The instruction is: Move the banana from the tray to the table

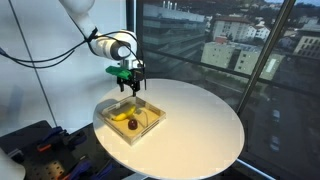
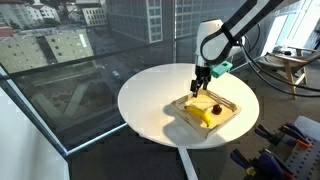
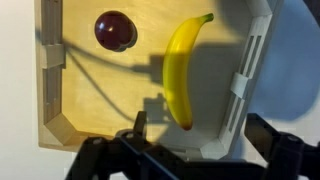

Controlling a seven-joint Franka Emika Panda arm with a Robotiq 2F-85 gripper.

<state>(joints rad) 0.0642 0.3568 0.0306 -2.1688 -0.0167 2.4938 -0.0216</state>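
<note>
The yellow banana [image 3: 183,70] lies in the square tray [image 3: 50,70] beside a small dark reddish round fruit [image 3: 115,30]. Both exterior views show the banana [image 1: 120,117] [image 2: 200,113] in the tray [image 1: 141,137] [image 2: 229,107], which sits near the edge of the round white table [image 1: 200,120] [image 2: 150,95]. My gripper [image 1: 130,87] [image 2: 200,87] hangs above the tray, pointing down, open and empty. In the wrist view its fingers [image 3: 200,135] straddle the banana's near tip from above, not touching it.
The dark fruit [image 1: 132,124] [image 2: 214,109] lies close to the banana. Large windows stand behind the table. Cables and equipment [image 1: 40,150] [image 2: 285,150] sit low beside the table. Bare tabletop stretches away from the tray [image 1: 210,125].
</note>
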